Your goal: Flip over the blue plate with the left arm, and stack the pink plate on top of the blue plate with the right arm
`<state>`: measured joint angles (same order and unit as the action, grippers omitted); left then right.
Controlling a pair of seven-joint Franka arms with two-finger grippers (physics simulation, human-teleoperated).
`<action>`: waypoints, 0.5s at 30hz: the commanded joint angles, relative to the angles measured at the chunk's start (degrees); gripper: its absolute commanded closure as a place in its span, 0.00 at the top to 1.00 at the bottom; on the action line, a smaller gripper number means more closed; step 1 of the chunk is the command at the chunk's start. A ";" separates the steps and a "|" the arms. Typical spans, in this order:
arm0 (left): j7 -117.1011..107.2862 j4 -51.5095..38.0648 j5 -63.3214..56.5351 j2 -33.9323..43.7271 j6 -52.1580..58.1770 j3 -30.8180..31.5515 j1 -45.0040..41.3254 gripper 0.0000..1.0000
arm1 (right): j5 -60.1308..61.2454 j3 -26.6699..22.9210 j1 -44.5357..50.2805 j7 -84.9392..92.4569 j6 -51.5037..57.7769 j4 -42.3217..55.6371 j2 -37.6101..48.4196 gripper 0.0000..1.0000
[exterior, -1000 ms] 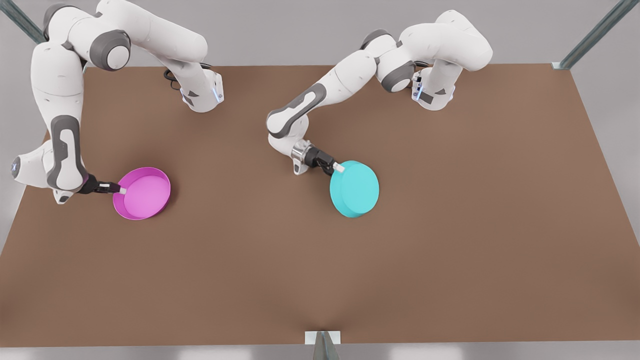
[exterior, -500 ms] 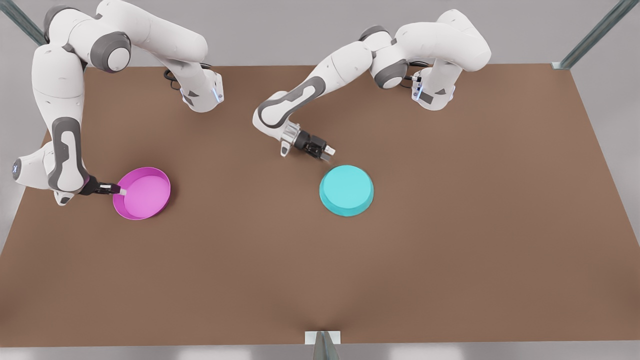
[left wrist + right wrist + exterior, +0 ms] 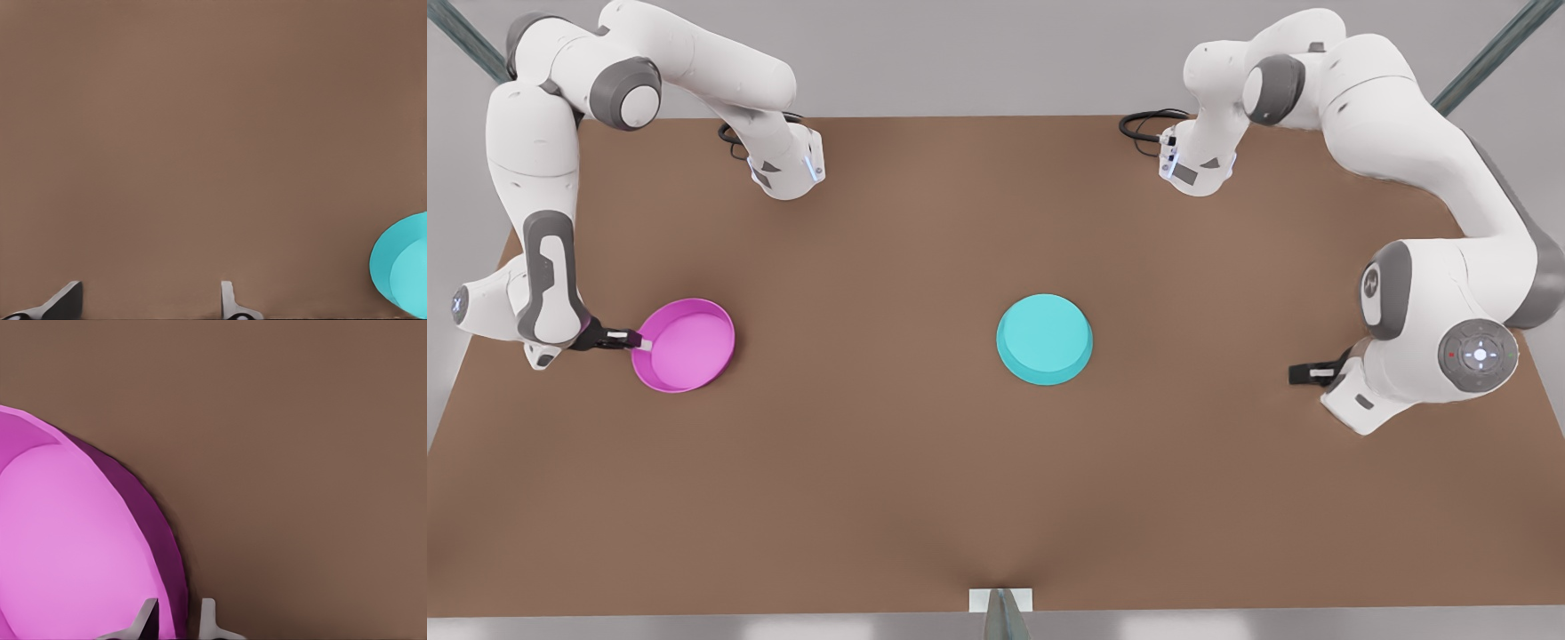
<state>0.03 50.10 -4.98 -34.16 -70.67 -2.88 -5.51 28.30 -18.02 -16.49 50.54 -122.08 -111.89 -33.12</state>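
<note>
right gripper (image 3: 640, 339), fingers narrowly parted, pinches the rim of the pink plate (image 3: 686, 346), open side up just off the table (image 3: 925, 489). left gripper (image 3: 1294, 374), fingers spread and empty, sits well apart from the blue plate (image 3: 1044, 339), lying base-up mid-table.

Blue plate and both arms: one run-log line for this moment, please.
blue plate: upside down on table, free | left pincer: open, clear of it | right pincer: shut on pink plate rim | stacking: not yet done
</note>
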 commanded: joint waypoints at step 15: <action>0.76 30.67 5.25 24.49 -9.93 -1.25 0.15 1.00 | 0.00 0.70 -0.12 -0.09 0.00 -0.09 -0.01 0.36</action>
<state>0.97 80.81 0.20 -9.59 -80.53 -4.13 -5.37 28.30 -17.31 -16.61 50.45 -122.08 -111.97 -33.22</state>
